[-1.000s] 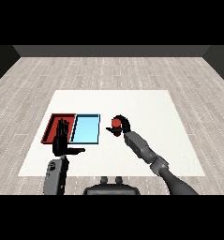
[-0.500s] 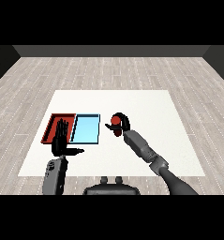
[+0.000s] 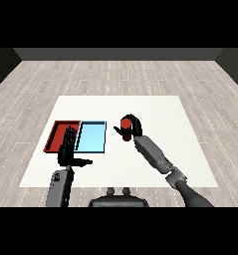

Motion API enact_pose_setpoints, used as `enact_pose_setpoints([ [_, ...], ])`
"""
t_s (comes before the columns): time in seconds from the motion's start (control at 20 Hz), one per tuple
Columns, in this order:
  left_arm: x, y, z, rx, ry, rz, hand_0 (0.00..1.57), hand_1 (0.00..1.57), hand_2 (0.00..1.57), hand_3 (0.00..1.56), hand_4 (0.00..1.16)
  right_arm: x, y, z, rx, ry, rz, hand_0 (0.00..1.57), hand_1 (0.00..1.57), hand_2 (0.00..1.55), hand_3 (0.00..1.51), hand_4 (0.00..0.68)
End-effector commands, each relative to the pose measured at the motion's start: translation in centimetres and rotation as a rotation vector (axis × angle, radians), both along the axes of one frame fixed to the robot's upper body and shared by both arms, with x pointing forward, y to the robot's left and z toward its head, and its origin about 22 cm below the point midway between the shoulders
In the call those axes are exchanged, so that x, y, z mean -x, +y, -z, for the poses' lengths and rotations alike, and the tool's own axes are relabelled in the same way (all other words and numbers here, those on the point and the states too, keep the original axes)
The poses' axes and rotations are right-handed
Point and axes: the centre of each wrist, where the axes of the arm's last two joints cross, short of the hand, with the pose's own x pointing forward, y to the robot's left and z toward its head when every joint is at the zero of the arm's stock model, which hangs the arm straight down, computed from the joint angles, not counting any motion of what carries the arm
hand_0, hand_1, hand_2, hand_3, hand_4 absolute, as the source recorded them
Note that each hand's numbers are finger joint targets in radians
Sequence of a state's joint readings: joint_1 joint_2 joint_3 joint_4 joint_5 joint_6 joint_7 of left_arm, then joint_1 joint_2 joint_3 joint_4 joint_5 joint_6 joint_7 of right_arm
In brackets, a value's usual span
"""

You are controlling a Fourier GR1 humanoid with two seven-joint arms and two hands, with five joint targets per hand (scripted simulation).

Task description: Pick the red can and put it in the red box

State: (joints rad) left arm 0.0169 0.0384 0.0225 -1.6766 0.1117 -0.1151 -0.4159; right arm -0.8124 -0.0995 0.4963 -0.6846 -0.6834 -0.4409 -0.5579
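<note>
One red can is upright at the white worktop, enclosed by the right hand, whose black fingers curl around the can's far and right sides while the thumb crosses its near face. The can's lower end shows below the thumb; whether it touches the worktop or sits just above it cannot be told. The grey right forearm runs from this hand down toward the view's lower right corner.

To the left of the right hand, near it but apart, lies the light blue tray; touching that tray's far-left edge lies the red tray, so the blue tray sits between the can and the red tray. Both trays lie flat, with their long sides running away from the robot.

The left hand is held upright over the near edge of the two trays, in front of the seam where they meet. Its fingers are straight and point away from the robot, its thumb juts out to the right, and it holds nothing. The left forearm rises from the lower left corner of the view.

The worktop is bordered on all sides by a pale plank floor.
</note>
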Motion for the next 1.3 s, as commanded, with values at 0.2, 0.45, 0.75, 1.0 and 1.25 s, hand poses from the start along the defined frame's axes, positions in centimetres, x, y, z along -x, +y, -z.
enact_pose_setpoints([
  [0.2,-0.8,-6.8,-3.6,-0.047,0.055,0.108,0.0,0.0,0.0,0.0,0.0,2.6,0.3,-3.4,-0.051,-0.13,-0.015,1.48,1.48,1.44,1.4,0.631],
  [0.45,-0.9,-6.8,-3.0,-0.054,0.076,0.115,0.0,0.0,0.0,0.0,0.0,5.3,0.0,-4.4,-0.037,-0.167,-0.006,1.46,1.46,1.42,1.39,0.633],
  [0.75,-1.6,-10.6,-3.6,-0.09,0.106,0.138,0.0,0.0,0.0,0.0,0.0,7.5,-1.6,-6.9,-0.084,-0.213,-0.013,1.43,1.43,1.41,1.39,0.629],
  [1.0,-2.2,-9.5,-2.0,-0.098,0.154,0.134,0.0,0.0,0.0,0.0,0.0,9.4,-1.4,-6.5,-0.057,-0.256,-0.035,1.45,1.45,1.43,1.4,0.621],
  [1.25,-3.2,-11.4,1.2,-0.124,0.215,0.164,0.0,0.0,0.0,0.0,0.0,8.4,-1.4,-6.8,-0.069,-0.289,-0.047,1.44,1.44,1.44,1.4,0.624],
])
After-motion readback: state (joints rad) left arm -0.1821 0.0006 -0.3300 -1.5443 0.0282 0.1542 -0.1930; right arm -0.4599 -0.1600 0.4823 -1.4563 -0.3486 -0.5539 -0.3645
